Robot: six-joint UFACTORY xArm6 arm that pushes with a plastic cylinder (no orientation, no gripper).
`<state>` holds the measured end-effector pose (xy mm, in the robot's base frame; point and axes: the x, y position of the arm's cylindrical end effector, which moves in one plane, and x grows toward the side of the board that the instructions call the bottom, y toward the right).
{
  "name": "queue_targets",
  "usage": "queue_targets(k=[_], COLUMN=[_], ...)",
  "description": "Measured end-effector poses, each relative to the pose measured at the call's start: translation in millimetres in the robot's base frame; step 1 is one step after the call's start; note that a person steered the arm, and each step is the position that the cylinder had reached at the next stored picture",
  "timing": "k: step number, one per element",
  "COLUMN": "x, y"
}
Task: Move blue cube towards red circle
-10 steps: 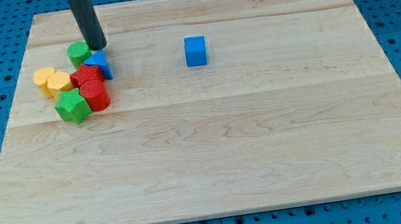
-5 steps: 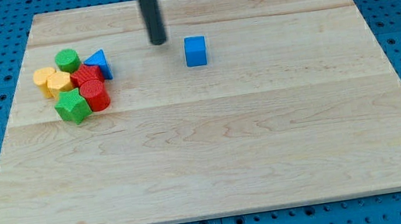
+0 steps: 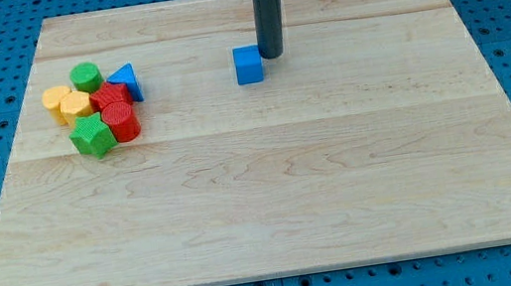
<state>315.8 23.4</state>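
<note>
The blue cube (image 3: 248, 65) sits on the wooden board near the view's top centre. My tip (image 3: 270, 55) stands just to the cube's right, close to its upper right corner, touching or nearly touching it. The red circle (image 3: 123, 122) lies in a cluster at the view's left, far left of the cube. A second red block (image 3: 109, 95) sits just above it in the cluster.
The cluster at the left also holds a blue triangle (image 3: 126, 81), a green circle (image 3: 85, 78), a green block (image 3: 91, 136) and two yellow blocks (image 3: 67, 104). The wooden board (image 3: 272, 191) lies on a blue pegboard.
My tip has moved right from the cluster, past the top of the board, to the blue cube's right side. The green circle shifted slightly left. The blue cube has not moved.
</note>
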Motion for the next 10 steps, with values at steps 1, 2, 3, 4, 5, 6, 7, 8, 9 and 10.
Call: queue_targets(k=[1,2,3,4,5,6,7,8,9,10], x=[13.7,14.4,35.0,61.8,75.2,77.5,77.5,85.8,95.6,95.6], y=[-39.6,-39.9,-39.9,-40.1,-61.9,-92.2,-103.0,-87.7,-6.9,24.8])
